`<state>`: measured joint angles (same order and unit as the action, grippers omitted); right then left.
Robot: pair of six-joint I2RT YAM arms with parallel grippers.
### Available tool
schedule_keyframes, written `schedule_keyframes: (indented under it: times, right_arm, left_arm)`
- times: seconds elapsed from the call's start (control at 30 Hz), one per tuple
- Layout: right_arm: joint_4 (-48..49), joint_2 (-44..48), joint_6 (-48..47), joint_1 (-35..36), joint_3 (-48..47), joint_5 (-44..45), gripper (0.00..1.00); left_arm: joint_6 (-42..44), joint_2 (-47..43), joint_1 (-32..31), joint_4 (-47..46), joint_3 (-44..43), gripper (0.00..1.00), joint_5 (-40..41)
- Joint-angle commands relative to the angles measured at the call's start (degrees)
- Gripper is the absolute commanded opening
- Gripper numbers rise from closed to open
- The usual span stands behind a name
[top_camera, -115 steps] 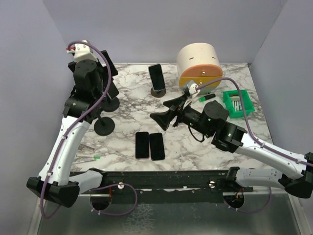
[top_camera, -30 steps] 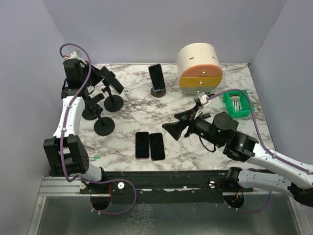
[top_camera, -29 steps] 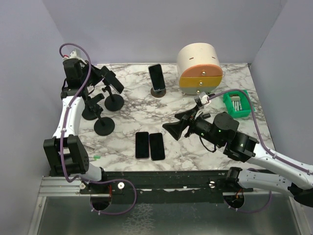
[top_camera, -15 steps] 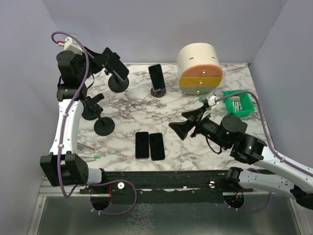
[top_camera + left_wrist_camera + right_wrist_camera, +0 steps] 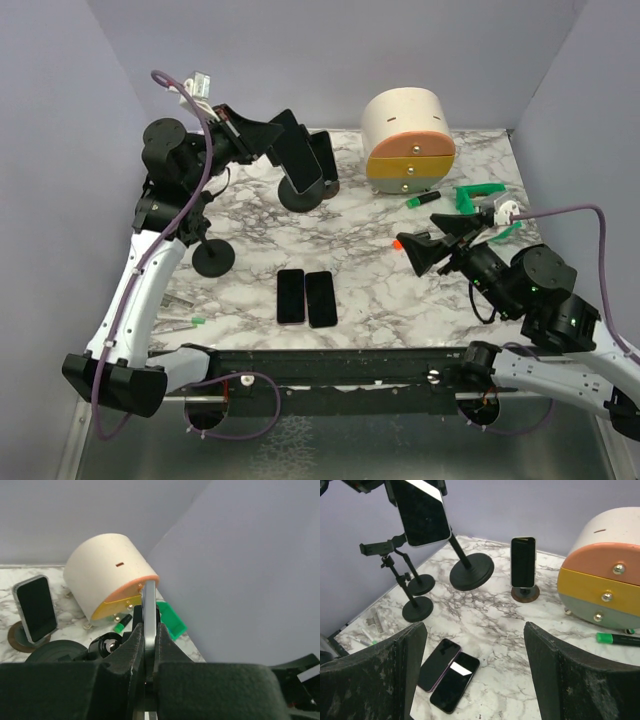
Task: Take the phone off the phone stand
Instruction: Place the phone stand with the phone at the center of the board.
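At the far left, my left end effector (image 5: 146, 630) is clenching the top end of the phone (image 5: 422, 512), holding it high over the worktop (image 5: 370, 215). The phone is still sitting in the phone stand (image 5: 471, 571), and I cannot tell whether the stand's base is touching down. Setting the two down together is what is left. At the near right, my right end effector (image 5: 430, 243) is hovering released, grasping nothing.
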<state>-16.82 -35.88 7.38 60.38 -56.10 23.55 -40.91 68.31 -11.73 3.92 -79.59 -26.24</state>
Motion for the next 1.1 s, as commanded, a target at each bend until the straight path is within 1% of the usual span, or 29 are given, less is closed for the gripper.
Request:
schedule_keyframes:
  times: [0.0, 0.1, 0.27, 0.37, 0.5, 0.73, 1.07]
  right_arm:
    - [-4.8, 2.4, -1.1, 0.3, -0.4, 4.7, 0.83]
    - [-5.8, 3.8, -0.8, 0.3, 0.8, 3.9, 0.84]
    - [-7.4, 4.3, -3.1, 0.3, 3.0, 2.0, 0.86]
    - [-7.7, 4.0, -3.0, 0.3, 4.4, 2.1, 0.86]
    - [-7.4, 4.9, -2.9, 0.3, 6.2, 0.6, 0.86]
    - [-6.6, 8.0, -0.1, 0.3, 8.6, 0.5, 0.85]
    - [-6.6, 8.6, 5.5, 0.2, 10.1, -2.2, 0.85]
  left_arm:
    - [-0.5, -3.2, -5.0, -8.3, 0.5, 0.0, 0.0]
    - [0.5, -3.1, -9.2, -8.2, 1.9, 0.0, 0.5]
    - [2.1, -1.7, -17.1, -9.1, 4.8, 0.0, 3.0]
    - [3.7, 0.5, -22.2, -9.4, 4.8, 0.0, 5.3]
    - [5.3, 4.4, -27.3, -10.5, 4.4, 0.0, 7.0]
    - [7.2, 9.2, -30.2, -14.0, 5.3, 0.0, 9.2]
    - [10.4, 12.7, -30.5, -21.1, 10.5, 0.0, 9.1]
